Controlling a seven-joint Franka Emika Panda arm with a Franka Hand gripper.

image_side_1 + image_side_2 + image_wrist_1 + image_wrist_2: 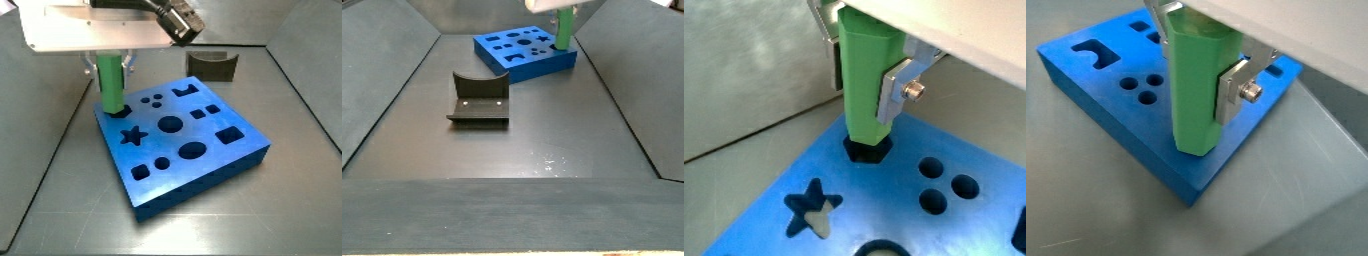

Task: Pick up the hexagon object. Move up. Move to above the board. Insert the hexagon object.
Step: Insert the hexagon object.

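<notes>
The hexagon object point(865, 90) is a tall bright green peg, held upright with my gripper point(865, 80) shut on its upper part. Both wrist views show the silver fingers point(1229, 92) pressed against its opposite sides. The peg's lower end is just above a dark hexagonal hole point(867, 152) at a corner of the board point(878, 200). The board is a thick blue block with star, round and square cut-outs. In both side views the peg point(110, 85) is over that corner of the board point(221, 160). The peg point(1197, 100) hides the hole in a wrist view.
The fixture point(214, 65), a dark bracket, stands on the grey tray floor beyond the board; it also shows at fixture point(476, 100), nearer that camera. Sloping tray walls point(382, 110) close in the floor on both sides.
</notes>
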